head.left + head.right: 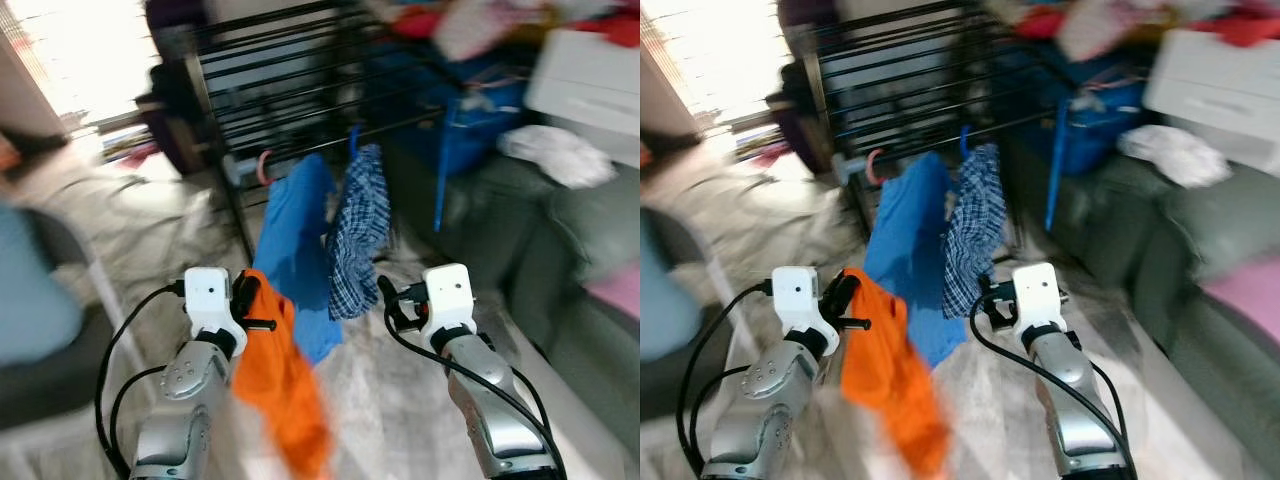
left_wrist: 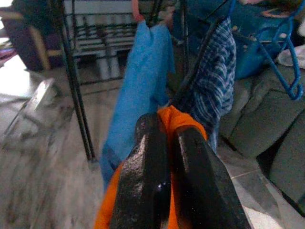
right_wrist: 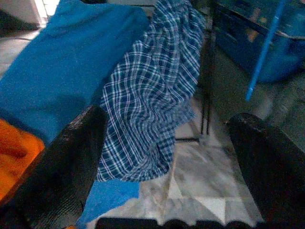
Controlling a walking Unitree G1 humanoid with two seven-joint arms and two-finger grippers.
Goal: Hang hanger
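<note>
Orange cloth [image 1: 280, 375] hangs from the left gripper [image 2: 164, 157], whose jaws are pressed together on its upper edge; whether a hanger sits inside the cloth cannot be told. The garment droops low over the pale floor [image 1: 400, 400], just in front of the black drying rack [image 1: 290, 90]. On the rack's front rail a blue garment [image 1: 295, 240] hangs from a pink hanger hook [image 1: 264, 165], and just beside it a blue plaid shirt [image 3: 152, 95] hangs from a blue hook [image 1: 353, 140]. Further right, the right gripper [image 3: 167, 157] hovers with jaws spread wide and empty, facing the plaid shirt. A grey sofa [image 1: 560, 260] carries a white cloth [image 1: 550, 155].
</note>
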